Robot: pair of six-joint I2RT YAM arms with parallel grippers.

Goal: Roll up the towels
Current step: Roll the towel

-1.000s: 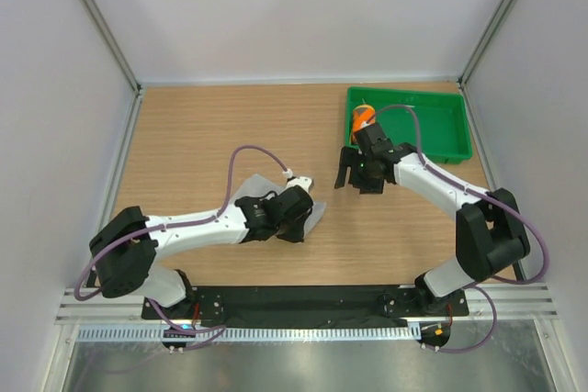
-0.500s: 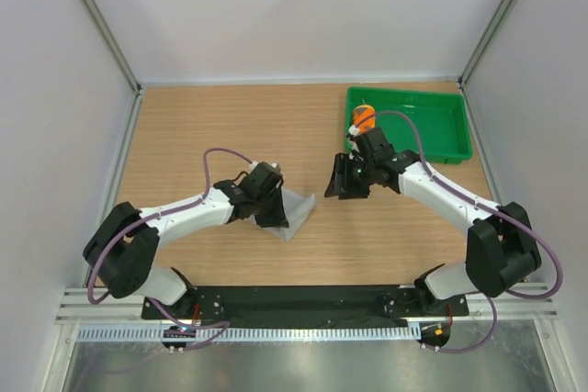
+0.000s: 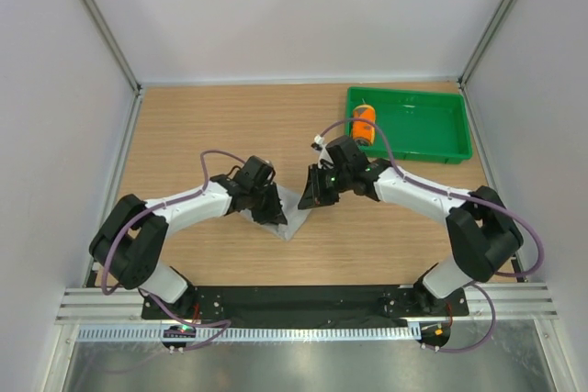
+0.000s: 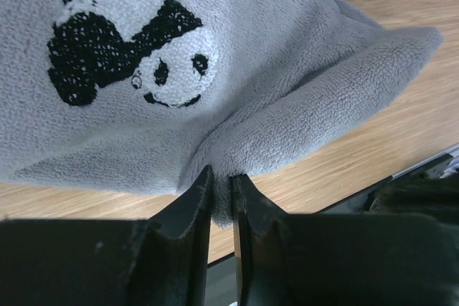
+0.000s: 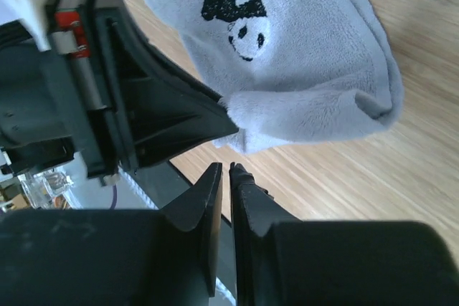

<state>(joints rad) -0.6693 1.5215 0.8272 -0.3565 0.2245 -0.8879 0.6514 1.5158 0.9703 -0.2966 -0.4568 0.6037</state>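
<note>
At left, the left gripper (image 4: 221, 185) has its two black fingers pressed together on a raised fold of the light grey fleece towel (image 4: 287, 55). It pinches the cloth at its near edge, below the black-and-white panda print (image 4: 133, 55). The towel lies loosely bunched on the pale wooden table (image 3: 184, 126), near the middle of the workspace and between the two arms.

The right wrist view shows a thick folded flap (image 5: 308, 116) running along the towel's near edge, from the pinched corner out to a rounded free end. That flap appears to be the cloth's long axis. It runs crosswise to the right gripper (image 5: 223, 175), which hangs just short of the edge. Its fingers are drawn almost together, with nothing between them.

The left arm is therefore the nearer of the two, already on the cloth. The right arm sits just beside the towel's right side. It would likely need to spread its fingers and reach across onto the flap before any rolling could begin.

At right, the bright orange towel (image 3: 365, 122) lies in a tight bundle at the left end of the green plastic tray (image 3: 432, 126), well apart from both grippers.
</note>
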